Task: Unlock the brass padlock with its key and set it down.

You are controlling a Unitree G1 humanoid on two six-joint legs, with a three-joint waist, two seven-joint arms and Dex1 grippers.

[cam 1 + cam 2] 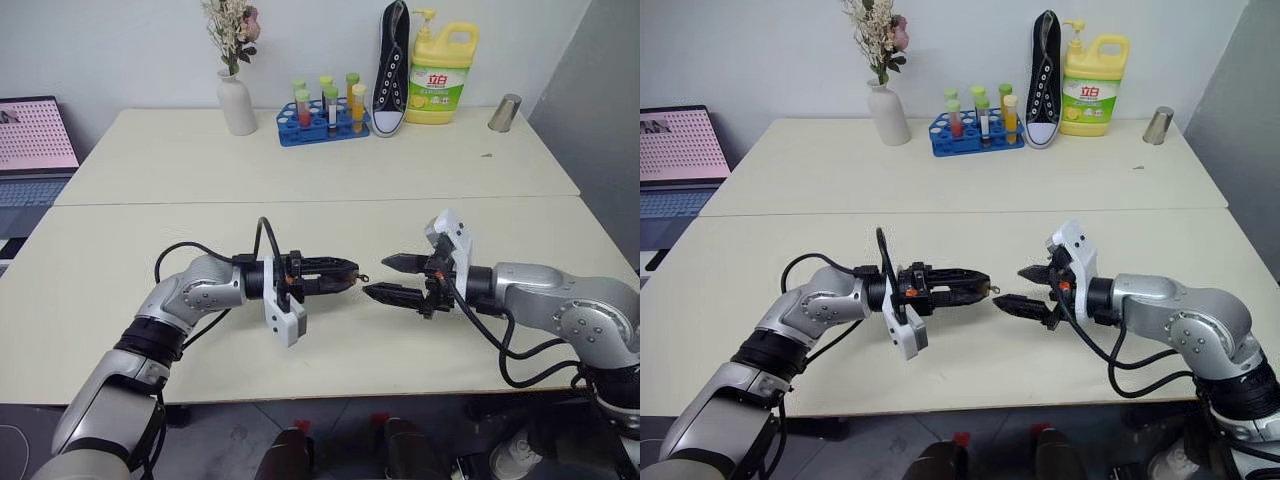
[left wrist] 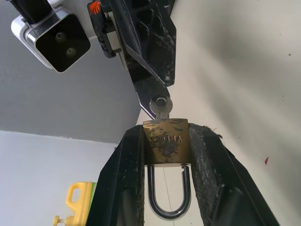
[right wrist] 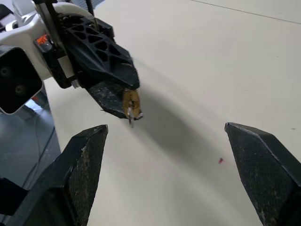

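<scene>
Cream-coloured table (image 1: 300,180) under both arms; the work happens in the air above its front half, nothing task-related lies on it.

Left gripper (image 1: 350,275) points level toward the robot's right, fingers clamped on the small golden-brass rectangular padlock (image 2: 166,142). In the left wrist view the body sits squeezed between the two black fingers (image 2: 124,179), and the thin silver U-shaped shackle (image 2: 169,193) points back toward the wrist. One shackle leg looks lifted clear of the body, so probably unlocked already, though I can't be sure.

Right gripper (image 1: 392,278) faces it tip to tip, just apart, jaws spread wide and holding nothing.

The tiny silvery metal key (image 2: 160,107) is seated in the keyhole, round head sticking out of the padlock's free end toward the right gripper. Nothing is gripping it.

Key relation: padlock's long axis runs along the left fingers, in line with the gap between the two grippers. The padlock is already in the left gripper, so the set-down falls to that arm: straight down to the table below. Right gripper is the nearer one to the key head if the key needs pulling.

Risk: small lock, narrow pinch, could tip on release.
</scene>
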